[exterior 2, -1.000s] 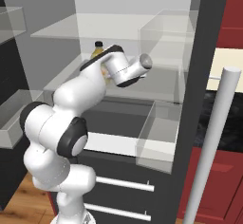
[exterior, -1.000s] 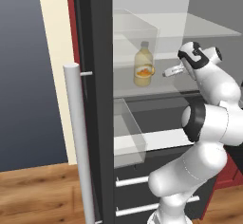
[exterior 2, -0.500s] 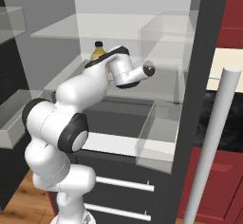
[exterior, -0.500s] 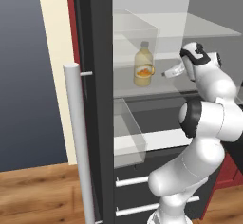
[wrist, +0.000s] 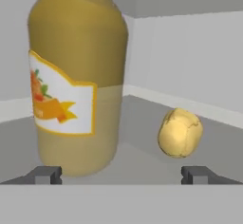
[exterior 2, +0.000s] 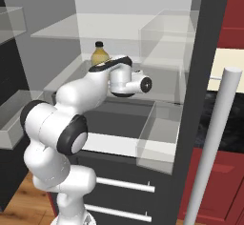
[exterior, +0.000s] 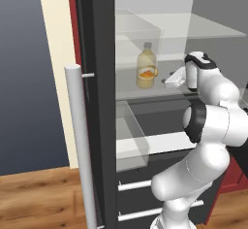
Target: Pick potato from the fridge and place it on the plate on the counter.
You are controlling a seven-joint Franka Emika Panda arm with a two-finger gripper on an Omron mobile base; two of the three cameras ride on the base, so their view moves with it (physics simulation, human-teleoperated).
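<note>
The two jaws stand wide apart, with nothing between them; in the hand view the gripper (wrist: 121, 174) shows its dark fingertips (wrist: 46, 174) low at both sides, and they touch nothing. Just beyond them, on the grey floor of the fridge shelf (wrist: 142, 147), lies the potato (wrist: 180, 133), a small lumpy yellow-tan oval, a little to the right of the middle and near the right fingertip. To its left stands the bottle (wrist: 76, 76), upright, yellow with a white and orange label, much taller than the potato and close in front of the left fingertip. The potato and the bottle are near each other but apart. In the left base view the gripper (exterior: 173, 79) reaches into the open fridge (exterior: 104, 102) at the height of the shelf where the bottle (exterior: 146, 65) stands, to the right of it. In the right base view the bottle (exterior 2: 99, 53) stands behind the white arm (exterior 2: 90, 88), and the long silver handle (exterior 2: 212, 148) of the door rises at the right.
</note>
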